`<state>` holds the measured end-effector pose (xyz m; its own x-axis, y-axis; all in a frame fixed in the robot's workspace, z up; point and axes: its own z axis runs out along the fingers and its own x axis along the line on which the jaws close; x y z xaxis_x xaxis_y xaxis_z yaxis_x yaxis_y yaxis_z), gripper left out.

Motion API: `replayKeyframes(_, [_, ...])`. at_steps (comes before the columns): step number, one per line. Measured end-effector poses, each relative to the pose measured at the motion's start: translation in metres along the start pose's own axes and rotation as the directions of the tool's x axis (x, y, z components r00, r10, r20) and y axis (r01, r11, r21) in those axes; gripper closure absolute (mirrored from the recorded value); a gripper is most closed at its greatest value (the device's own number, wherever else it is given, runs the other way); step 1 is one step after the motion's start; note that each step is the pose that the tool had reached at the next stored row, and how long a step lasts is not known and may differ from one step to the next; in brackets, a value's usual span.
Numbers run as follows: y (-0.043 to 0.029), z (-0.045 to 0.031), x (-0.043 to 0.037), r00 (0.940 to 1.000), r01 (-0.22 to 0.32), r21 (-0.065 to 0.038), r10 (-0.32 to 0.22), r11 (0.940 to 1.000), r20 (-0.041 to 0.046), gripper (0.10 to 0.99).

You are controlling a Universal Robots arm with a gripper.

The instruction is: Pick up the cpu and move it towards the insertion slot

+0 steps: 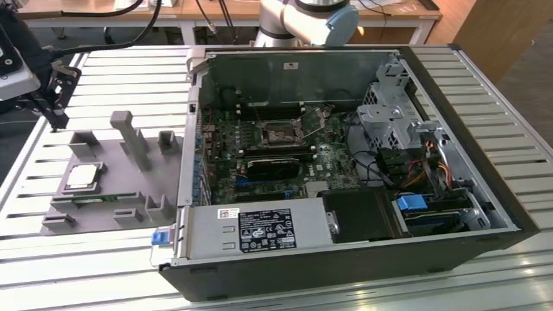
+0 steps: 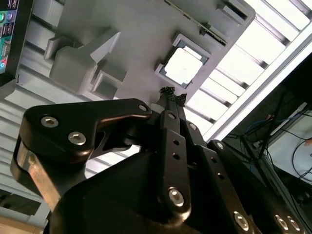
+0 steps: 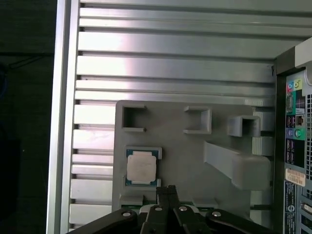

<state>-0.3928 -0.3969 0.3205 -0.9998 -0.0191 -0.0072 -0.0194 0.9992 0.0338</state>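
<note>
The cpu (image 1: 82, 176) lies flat in a square pocket of the grey tray (image 1: 129, 194), its silver top facing up. It is also seen in both wrist views (image 2: 183, 66) (image 3: 141, 167). My gripper (image 1: 59, 120) hangs above the table just beyond the tray's far corner, at the exterior view's left. Its black fingers are pressed together, shut on nothing (image 2: 170, 92) (image 3: 168, 189). The tips sit a little to one side of the chip and above it, not touching. The insertion slot (image 1: 281, 134) is the square socket on the motherboard inside the open computer case.
The open computer case (image 1: 346, 259) stands right of the tray, its metal wall (image 1: 194, 123) rising between tray and motherboard. Upright grey posts (image 1: 129, 136) stick up from the tray. A thin green memory stick (image 1: 95, 198) lies in a tray slot beside the chip. The table (image 1: 129, 78) is slatted metal.
</note>
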Motion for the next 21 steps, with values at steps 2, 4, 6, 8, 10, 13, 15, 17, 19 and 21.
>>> replayKeyframes(2, [-0.0001,0.0036,0.0017,1.0,0.0,0.0,0.0,1.0,0.0012,0.984])
replayKeyframes(4, [-0.0002,0.0072,0.0036,1.0,0.0,0.0,0.0,1.0,0.0021,0.984])
replayKeyframes(6, [-0.0003,0.0107,0.0058,1.0,0.0,0.0,0.0,1.0,0.0033,0.984])
replayKeyframes(8, [-0.0004,0.0145,0.0081,1.0,0.0,0.0,0.0,1.0,0.0053,0.984])
replayKeyframes(10, [-0.0004,0.0181,0.0107,1.0,0.0,0.0,0.0,1.0,0.0077,0.984])
replayKeyframes(13, [-0.0005,0.0235,0.0144,0.9999,0.0,0.0,0.0,1.0,0.0117,0.984])
replayKeyframes(15, [-0.0006,0.0272,0.0166,0.9999,0.001,0.0,-0.001,1.0,0.0145,0.984])
replayKeyframes(17, [-0.0007,0.0303,0.0186,0.9998,0.001,0.0,-0.001,1.0,0.0179,0.984])
replayKeyframes(19, [-0.0008,0.0337,0.0205,0.9998,0.001,0.0,-0.001,1.0,0.0214,0.984])
replayKeyframes(21, [-0.0009,0.037,0.0224,0.9997,0.001,0.0,-0.001,1.0,0.0244,0.984])
